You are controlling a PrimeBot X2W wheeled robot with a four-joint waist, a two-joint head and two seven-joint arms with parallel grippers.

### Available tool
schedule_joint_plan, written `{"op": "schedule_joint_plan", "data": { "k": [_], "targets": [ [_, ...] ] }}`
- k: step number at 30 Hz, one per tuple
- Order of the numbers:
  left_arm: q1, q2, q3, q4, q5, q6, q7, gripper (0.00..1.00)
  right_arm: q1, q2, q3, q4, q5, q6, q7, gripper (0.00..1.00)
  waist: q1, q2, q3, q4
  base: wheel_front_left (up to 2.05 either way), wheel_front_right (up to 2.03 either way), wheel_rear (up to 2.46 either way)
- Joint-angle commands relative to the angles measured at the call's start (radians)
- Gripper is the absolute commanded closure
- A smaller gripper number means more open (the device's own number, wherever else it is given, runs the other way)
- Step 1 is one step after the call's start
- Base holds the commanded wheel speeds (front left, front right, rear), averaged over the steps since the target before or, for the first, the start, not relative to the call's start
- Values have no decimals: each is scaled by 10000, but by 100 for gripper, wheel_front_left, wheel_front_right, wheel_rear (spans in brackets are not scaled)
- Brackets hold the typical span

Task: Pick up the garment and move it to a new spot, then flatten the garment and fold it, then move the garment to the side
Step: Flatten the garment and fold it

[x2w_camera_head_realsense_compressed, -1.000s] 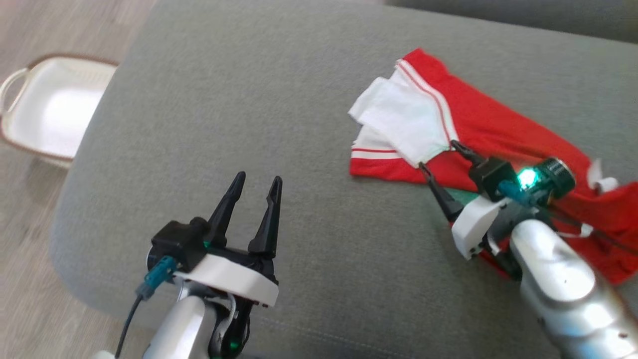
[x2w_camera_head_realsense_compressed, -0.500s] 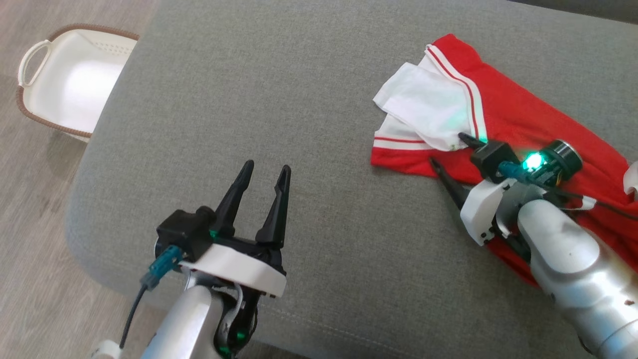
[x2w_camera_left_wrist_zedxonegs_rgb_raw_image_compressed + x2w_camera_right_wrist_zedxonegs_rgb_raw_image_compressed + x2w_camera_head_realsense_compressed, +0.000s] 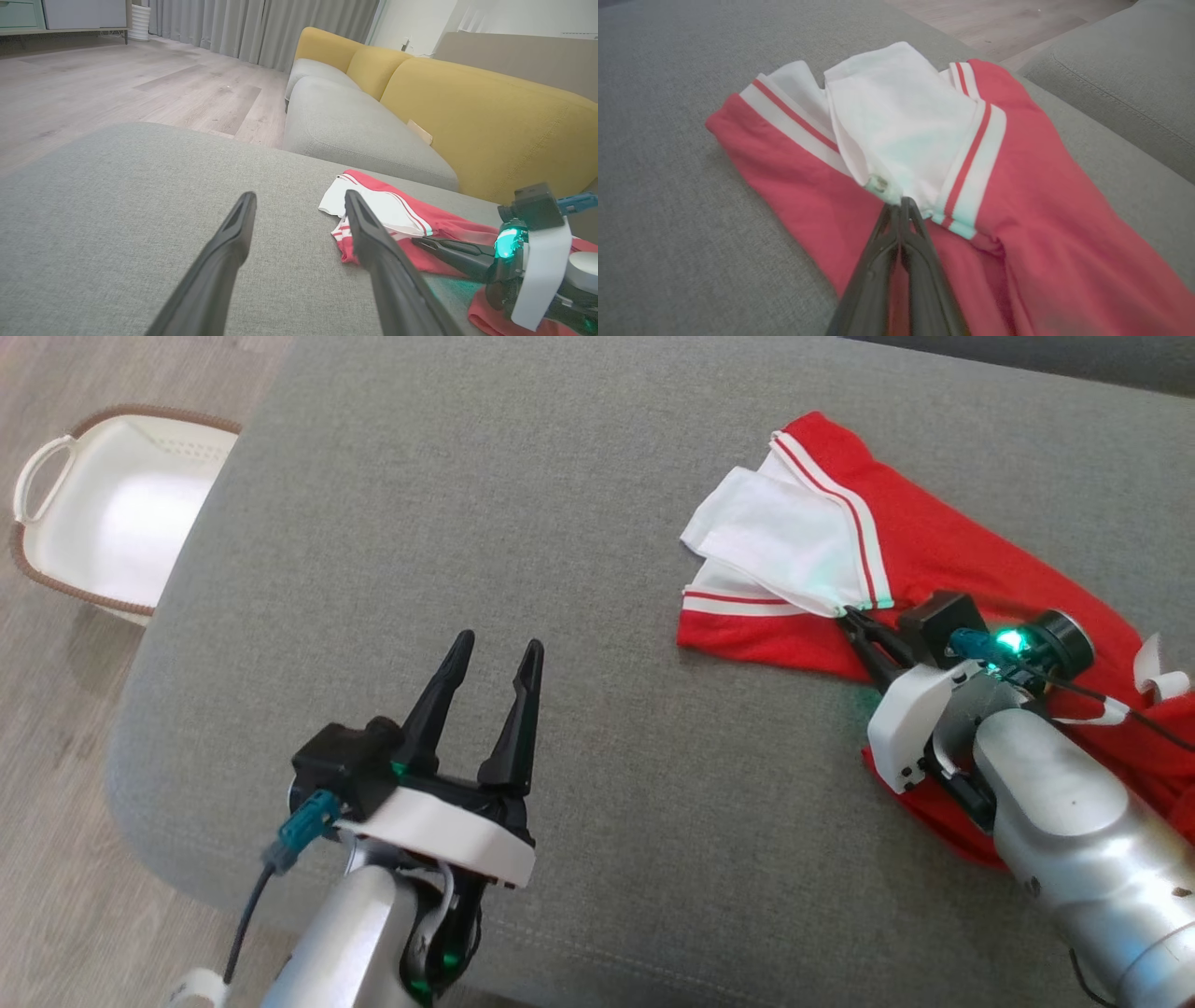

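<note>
The garment [image 3: 934, 551] is red with white stripes and a white flap, and it lies crumpled on the right side of the grey cushion [image 3: 485, 513]. My right gripper [image 3: 851, 614] rests on it, its jaws shut on the lower edge of the white flap. The right wrist view shows the garment [image 3: 1041, 186] and the right gripper [image 3: 904, 201] with tips pinched together at that flap's edge. My left gripper [image 3: 495, 649] hovers open over bare cushion, well left of the cloth, holding nothing. From the left wrist, the left gripper [image 3: 299, 198] stands open, with the garment [image 3: 397, 210] beyond it to the right.
A white basket [image 3: 121, 523] with a brown rim stands on the wood floor off the cushion's left edge. A second grey seat [image 3: 355, 135] and a yellow sofa back [image 3: 467, 102] lie beyond the garment. The cushion's rounded front-left edge [image 3: 140, 775] drops to the floor.
My right gripper's jaws, open around the white flap's corner before, have closed on its edge. The head camera has shifted slightly. The left gripper has stayed put.
</note>
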Motion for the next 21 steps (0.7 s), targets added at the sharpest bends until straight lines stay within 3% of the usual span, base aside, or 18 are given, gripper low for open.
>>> {"op": "schedule_joint_plan", "data": {
  "k": [1, 21],
  "targets": [
    [-307, 28, 314, -273, 10, 50, -122, 0, -326, 71, 138, -182, 130, -9, -198, 100, 0, 0, -40, -30, 0, 0, 0],
    [-255, 28, 301, -385, -57, 38, -122, 0, -1528, -626, 459, -21, 1040, -9, -546, 100, 0, 0, 177, 358, 0, 0, 0]
  ]
}}
